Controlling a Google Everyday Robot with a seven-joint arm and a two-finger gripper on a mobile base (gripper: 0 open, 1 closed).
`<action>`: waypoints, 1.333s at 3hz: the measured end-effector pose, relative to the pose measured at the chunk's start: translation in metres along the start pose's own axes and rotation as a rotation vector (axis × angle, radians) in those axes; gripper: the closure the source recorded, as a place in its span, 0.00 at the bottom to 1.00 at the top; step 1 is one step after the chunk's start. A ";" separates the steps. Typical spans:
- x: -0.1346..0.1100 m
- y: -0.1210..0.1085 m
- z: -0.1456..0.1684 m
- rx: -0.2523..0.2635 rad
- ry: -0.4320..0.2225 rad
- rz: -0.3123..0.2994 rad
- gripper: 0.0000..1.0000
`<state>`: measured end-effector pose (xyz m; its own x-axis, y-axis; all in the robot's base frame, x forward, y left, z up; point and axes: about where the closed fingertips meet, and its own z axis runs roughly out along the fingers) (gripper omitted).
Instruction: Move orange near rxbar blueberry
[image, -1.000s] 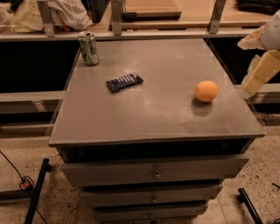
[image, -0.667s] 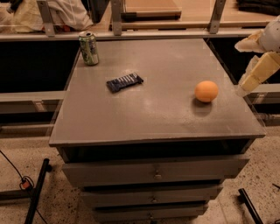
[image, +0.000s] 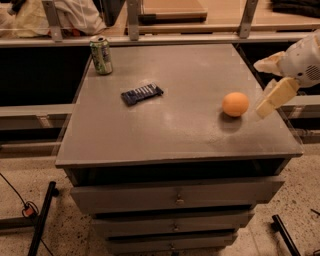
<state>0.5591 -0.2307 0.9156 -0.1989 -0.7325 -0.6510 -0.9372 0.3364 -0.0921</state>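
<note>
The orange sits on the grey cabinet top, toward its right side. The rxbar blueberry, a flat dark blue wrapper, lies left of centre, well apart from the orange. My gripper comes in from the right edge of the view, just right of the orange and not touching it. Its two cream fingers are spread open and hold nothing.
A green-and-white drink can stands upright at the far left corner of the top. A rail with metal posts runs behind the cabinet. Drawers are below the front edge. Black stand legs are on the floor.
My gripper has moved left and slightly down, closer to the orange. The orange, bar and can have not moved.
</note>
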 end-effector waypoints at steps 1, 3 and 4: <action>0.006 -0.002 0.036 0.029 -0.003 0.001 0.00; 0.020 -0.021 0.074 0.061 -0.013 0.045 0.17; 0.026 -0.025 0.078 0.066 -0.006 0.058 0.40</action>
<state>0.5999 -0.2119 0.8420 -0.2504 -0.7074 -0.6609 -0.9033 0.4163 -0.1033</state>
